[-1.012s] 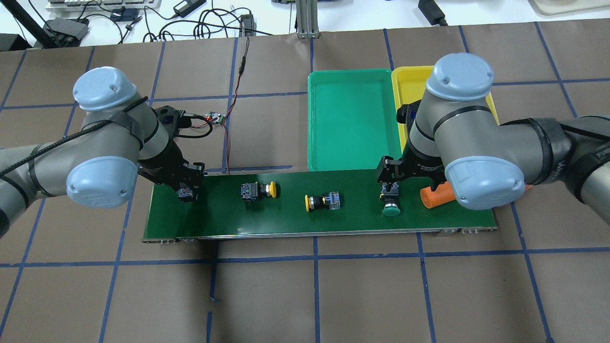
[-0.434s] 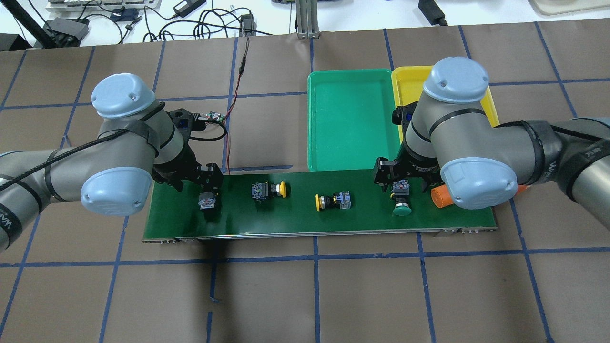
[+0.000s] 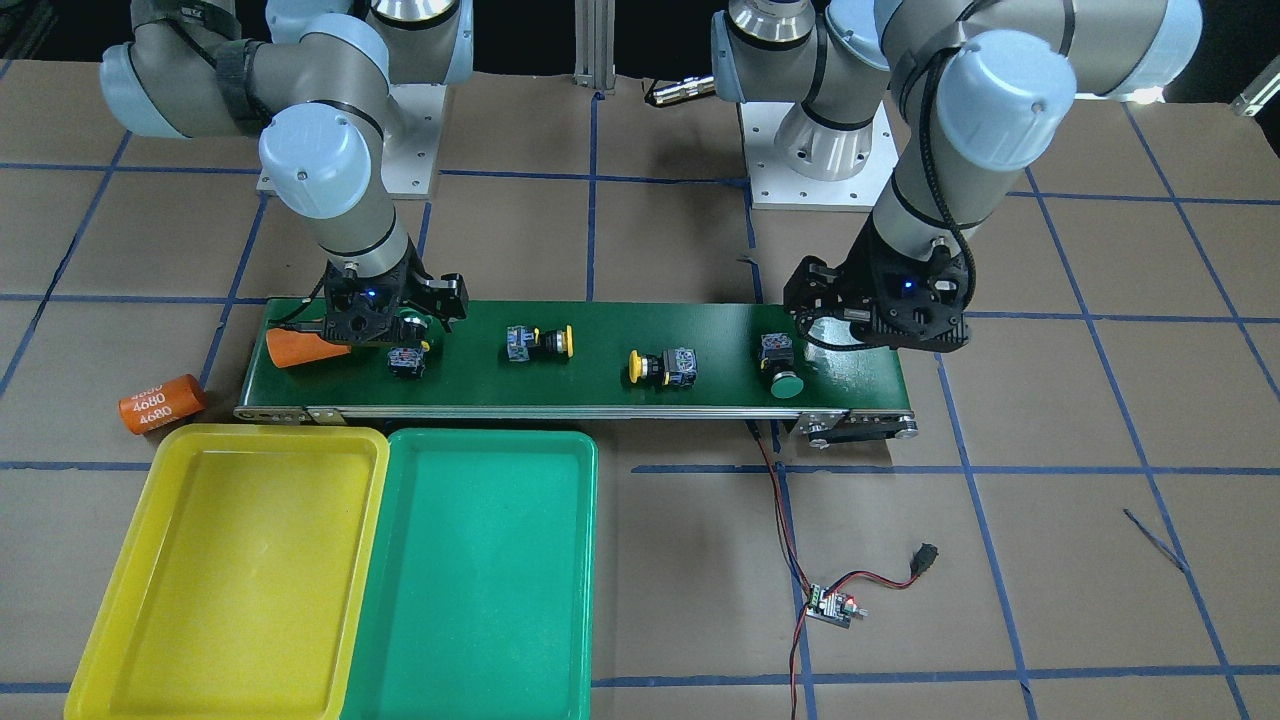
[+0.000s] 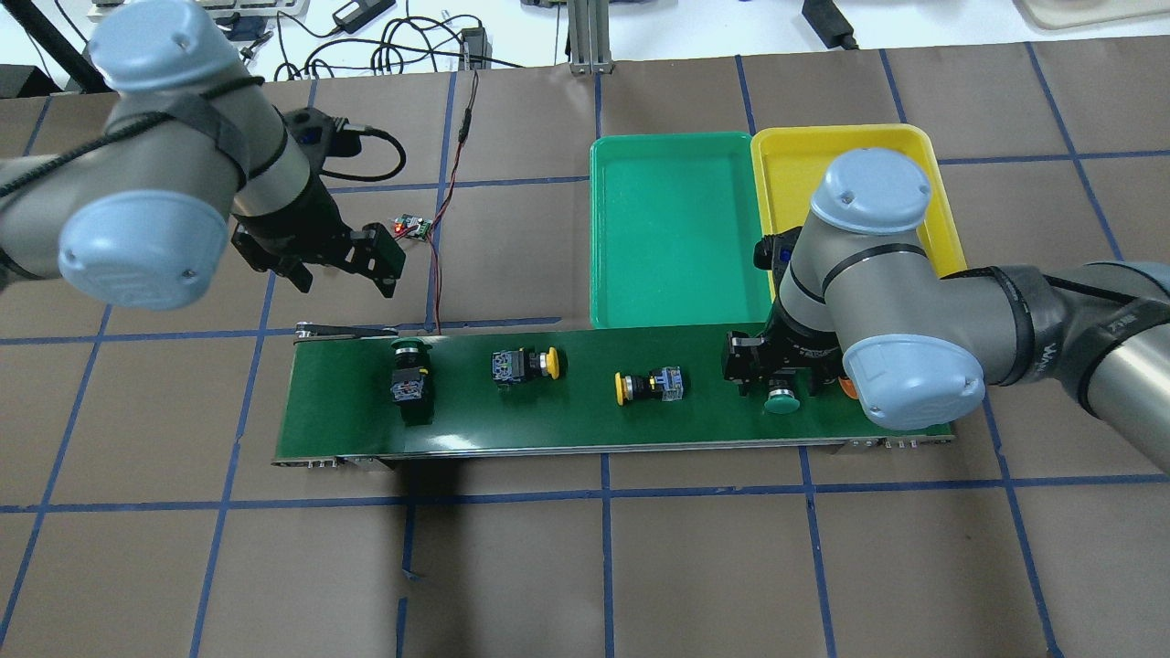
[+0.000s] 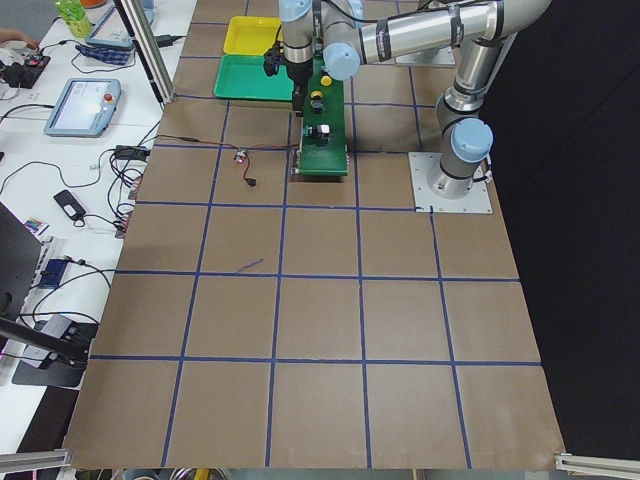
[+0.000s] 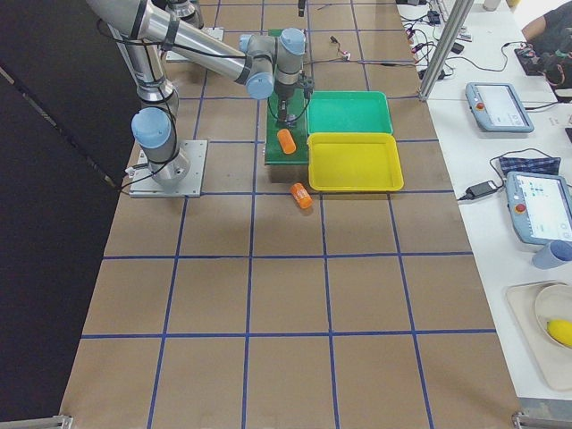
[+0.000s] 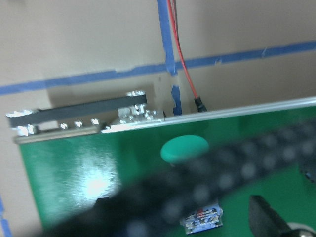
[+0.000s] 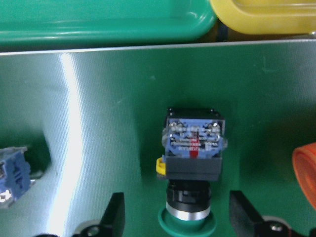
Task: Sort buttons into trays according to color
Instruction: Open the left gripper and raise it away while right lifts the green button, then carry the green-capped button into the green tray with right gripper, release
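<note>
Four buttons lie on the dark green belt (image 4: 548, 425): a green one (image 4: 408, 370) near its left end, two yellow ones (image 4: 527, 364) (image 4: 649, 385) in the middle, and a green one (image 4: 780, 397) at the right. My right gripper (image 8: 177, 219) is open low over that right green button (image 8: 192, 148), one finger (image 8: 114, 217) on each side of its cap. My left gripper (image 4: 347, 272) hangs open and empty above the belt's left end. The green tray (image 4: 676, 228) and the yellow tray (image 4: 795, 169) sit side by side behind the belt.
An orange cylinder (image 3: 295, 348) lies on the belt just beside the right gripper. Another orange cylinder (image 3: 160, 402) rests on the table off the belt's end near the yellow tray (image 3: 240, 570). A red-black wire with a small circuit board (image 4: 411, 227) runs to the belt.
My left gripper rose off the belt's left end and moved back, leaving a green button there. All buttons drifted right. The right gripper followed its green button, which now sits between its fingers.
</note>
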Controlling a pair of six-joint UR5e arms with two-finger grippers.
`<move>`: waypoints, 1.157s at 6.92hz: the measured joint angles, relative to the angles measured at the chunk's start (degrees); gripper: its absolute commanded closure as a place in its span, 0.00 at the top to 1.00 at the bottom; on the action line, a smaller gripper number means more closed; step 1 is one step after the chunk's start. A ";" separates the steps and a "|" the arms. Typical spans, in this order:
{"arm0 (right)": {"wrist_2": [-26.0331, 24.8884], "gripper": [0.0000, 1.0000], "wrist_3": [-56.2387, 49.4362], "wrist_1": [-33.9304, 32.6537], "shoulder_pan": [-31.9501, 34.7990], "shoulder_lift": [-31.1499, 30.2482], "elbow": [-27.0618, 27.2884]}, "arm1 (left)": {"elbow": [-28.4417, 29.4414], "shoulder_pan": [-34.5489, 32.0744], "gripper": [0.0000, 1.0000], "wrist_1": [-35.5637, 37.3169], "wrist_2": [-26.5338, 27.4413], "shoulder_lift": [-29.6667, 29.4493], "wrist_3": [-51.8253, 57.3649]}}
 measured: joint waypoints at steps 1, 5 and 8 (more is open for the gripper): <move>-0.66 0.24 -1.19 -1.08 -0.52 -0.04 1.19 | 4.86 -0.04 1.00 -5.50 0.07 0.79 -0.02; -3.16 0.00 -3.55 -1.88 -1.76 -0.20 1.17 | 10.82 0.70 1.00 -14.57 -0.07 2.49 -1.51; -0.40 0.11 -4.07 -1.36 -1.37 4.88 -10.02 | 10.15 1.02 1.00 -14.31 -0.36 2.81 -3.47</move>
